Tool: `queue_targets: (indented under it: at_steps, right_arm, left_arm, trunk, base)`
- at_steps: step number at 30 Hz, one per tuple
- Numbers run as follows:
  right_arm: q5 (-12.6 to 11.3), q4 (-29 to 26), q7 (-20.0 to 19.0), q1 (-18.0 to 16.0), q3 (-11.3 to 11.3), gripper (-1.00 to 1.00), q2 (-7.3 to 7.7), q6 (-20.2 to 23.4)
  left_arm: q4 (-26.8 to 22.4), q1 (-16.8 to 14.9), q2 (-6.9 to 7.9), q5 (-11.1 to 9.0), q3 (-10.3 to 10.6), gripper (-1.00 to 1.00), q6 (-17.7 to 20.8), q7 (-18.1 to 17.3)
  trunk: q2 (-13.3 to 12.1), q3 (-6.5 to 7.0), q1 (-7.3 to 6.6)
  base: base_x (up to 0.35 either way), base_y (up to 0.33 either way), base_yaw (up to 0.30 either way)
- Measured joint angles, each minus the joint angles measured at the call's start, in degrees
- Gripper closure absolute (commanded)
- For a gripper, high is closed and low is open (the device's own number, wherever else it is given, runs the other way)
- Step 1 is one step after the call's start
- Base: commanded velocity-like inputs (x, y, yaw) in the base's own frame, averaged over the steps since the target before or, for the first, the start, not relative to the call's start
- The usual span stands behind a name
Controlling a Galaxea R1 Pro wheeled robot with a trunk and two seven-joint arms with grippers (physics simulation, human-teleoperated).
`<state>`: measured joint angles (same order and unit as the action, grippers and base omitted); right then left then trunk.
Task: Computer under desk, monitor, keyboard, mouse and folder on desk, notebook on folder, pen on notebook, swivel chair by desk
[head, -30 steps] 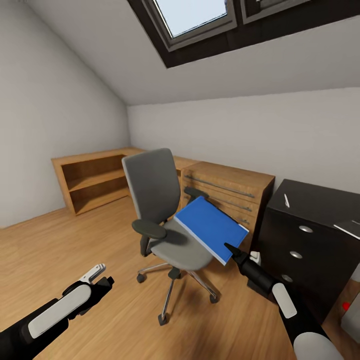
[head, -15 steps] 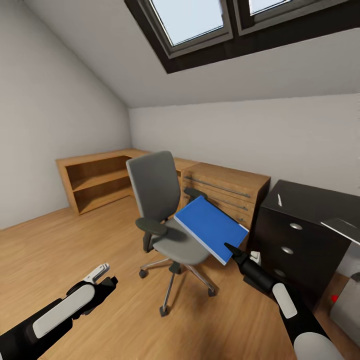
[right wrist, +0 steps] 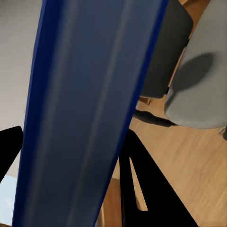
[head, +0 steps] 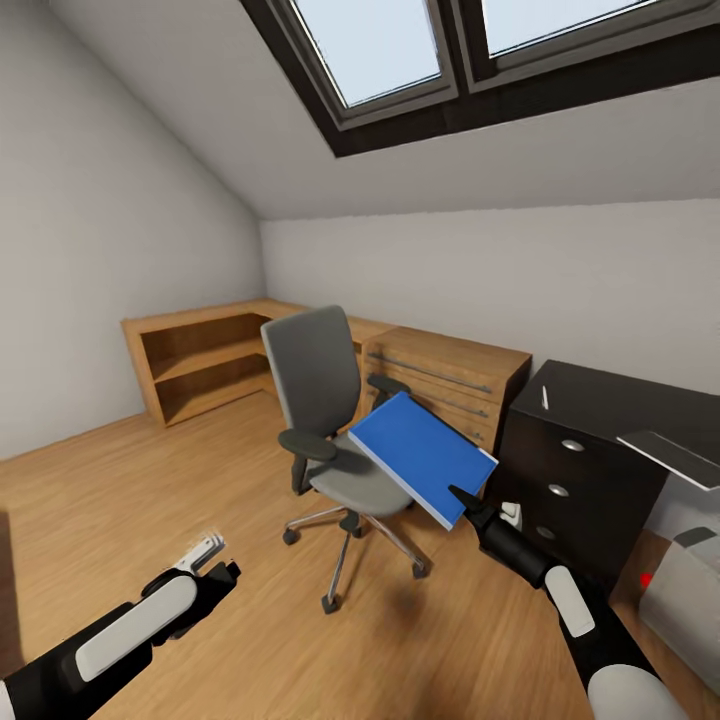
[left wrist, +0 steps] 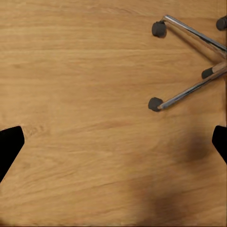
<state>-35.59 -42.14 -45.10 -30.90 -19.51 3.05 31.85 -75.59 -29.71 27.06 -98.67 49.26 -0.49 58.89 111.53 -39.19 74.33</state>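
At centre frame, the right gripper (head: 463, 497) is clamped on the folder (head: 420, 455), held tilted above the swivel chair (head: 330, 420); the next move likely requires carrying it to the desk (head: 600, 410) at right, while the left gripper (head: 205, 555) hangs open.

This is an attic room of a home, with a sloped ceiling, skylights (head: 400, 45), wooden floor (head: 120, 480) and low wooden shelves (head: 200, 360).

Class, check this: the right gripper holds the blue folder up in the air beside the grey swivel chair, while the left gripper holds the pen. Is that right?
Not quite. The left gripper holds nothing: the left wrist view shows its fingers apart over bare wooden floor. The rest stands: in the head view the right gripper holds the blue folder up beside the swivel chair.
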Motion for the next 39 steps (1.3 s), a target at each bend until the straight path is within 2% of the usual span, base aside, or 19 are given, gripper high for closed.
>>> queue_targets:
  at_steps: [2,5,7,9,11,12,14,15,17,19,20,21,22,24,25,27,31,36,39]
  right_arm:
    - [0.0,0.0,0.0,0.0,0.0,1.0,0.02,0.0]
    - [0.0,-0.1,0.0,0.0,0.0,1.0,0.17,0.0]
    - [0.0,-0.1,0.0,0.0,0.0,1.0,0.22,0.0]
    - [0.0,-0.1,0.0,0.0,0.0,1.0,0.27,0.0]
    - [0.0,-0.1,0.0,0.0,0.0,1.0,0.28,0.0]
    - [0.0,-0.1,0.0,0.0,0.0,1.0,0.29,0.0]
    - [0.0,-0.1,0.0,0.0,0.0,1.0,0.29,0.0]
    - [0.0,-0.1,0.0,0.0,0.0,1.0,0.3,0.0]
    - [0.0,0.0,0.0,0.0,0.0,1.0,0.25,0.0]
    - [0.0,0.0,0.0,0.0,0.0,1.0,0.23,0.0]
    - [0.0,0.0,0.0,0.0,0.0,1.0,0.23,0.0]
    - [0.0,0.0,0.0,0.0,0.0,1.0,0.22,0.0]
    - [0.0,0.0,0.0,0.0,0.0,1.0,0.22,0.0]
    - [0.0,0.0,0.0,0.0,0.0,1.0,0.22,0.0]
    - [0.0,0.0,0.0,0.0,0.0,1.0,0.22,0.0]
    - [0.0,0.0,0.0,0.0,0.0,1.0,0.22,0.0]
    - [0.0,0.0,0.0,0.0,0.0,1.0,0.21,0.0]
    - [0.0,0.0,0.0,0.0,0.0,1.0,0.16,0.0]
    - [0.1,0.0,0.0,0.0,0.0,1.0,0.2,0.0]
  left_arm:
    - [2.5,0.0,-1.42,0.0,2.4,-1.0,0.0,0.0]
    - [7.5,0.0,-4.44,0.2,7.0,-1.0,0.0,-0.1]
    - [9.3,0.0,-5.23,0.2,8.5,-1.0,-0.1,-0.2]
    - [12.8,0.0,-6.38,0.1,11.2,-1.0,-0.1,-0.7]
    - [14.9,0.0,-7.12,0.1,12.8,-1.0,-0.2,-1.5]
    - [17.4,0.0,-7.96,0.0,14.6,-1.0,-0.2,-2.8]
    - [24.2,0.0,-10.18,0.1,18.0,-1.0,-0.3,-8.1]
    - [26.1,0.0,-10.77,0.2,18.6,-1.0,-0.3,-9.9]
    - [34.2,0.0,-13.12,0.3,20.1,-1.0,-0.3,-18.1]
    - [39.1,0.0,-14.67,0.3,20.4,-1.0,-0.2,-23.2]
    - [43.5,0.0,-16.08,0.5,20.7,-1.0,-0.2,-27.7]
    - [45.7,0.0,-16.79,0.6,20.8,-1.0,-0.2,-29.8]
    - [49.7,0.0,-18.05,1.1,20.9,-1.0,-0.2,-33.5]
    - [53.2,0.0,-19.25,1.6,21.0,-1.0,-0.1,-36.5]
    - [55.8,0.0,-20.34,2.1,21.0,-1.0,-0.1,-38.6]
    - [58.3,0.0,-21.7,2.8,21.0,-1.0,0.0,-40.4]
    - [60.2,0.0,-22.89,3.1,21.0,-1.0,0.0,-41.8]
    - [60.8,0.0,-23.16,3.2,21.0,-1.0,0.0,-42.2]
    - [61.3,0.0,-22.8,3.2,21.0,-1.0,-0.2,-42.4]
  trunk:
    - [-0.8,0.36,-0.44]
    - [-2.0,0.89,-1.1]
    - [-2.8,1.26,-1.54]
    - [-3.6,1.61,-1.98]
    - [-4.4,1.97,-2.42]
    - [-4.8,2.15,-2.64]
    - [-5.6,2.51,-3.08]
    - [-6.0,2.69,-3.3]
    - [-6.8,3.05,-3.74]
    - [-7.6,3.41,-4.18]
    - [-8.0,3.59,-4.4]
    - [-8.4,3.77,-4.62]
    - [-8.8,3.95,-4.84]
    - [-9.6,4.31,-5.28]
    - [-10.0,4.49,-5.5]
    - [-10.8,4.85,-5.93]
    - [-12.4,5.56,-6.81]
    - [-14.4,6.46,-7.91]
    - [-15.6,7.0,-8.57]
  base:
    - [-0.01,0.0,0.0]
    - [-0.004,0.0,0.0]
    - [-0.002,0.0,0.0]
    - [-0.001,0.0,0.0]
    - [0.0,0.0,0.0]
    - [0.0,0.0,0.0]
    - [0.0,0.0,0.0]
    - [0.0,0.0,0.0]
    - [0.0,0.0,0.0]
    - [0.0,0.0,0.0]
    - [0.0,0.0,0.0]
    - [0.0,0.0,0.0]
    - [0.0,0.0,0.0]
    - [0.0,0.0,0.0]
    - [0.0,0.0,0.0]
    - [0.0,0.0,0.0]
    - [0.0,0.0,0.0]
    - [0.0,0.0,0.0]
    - [0.0,0.0,0.0]
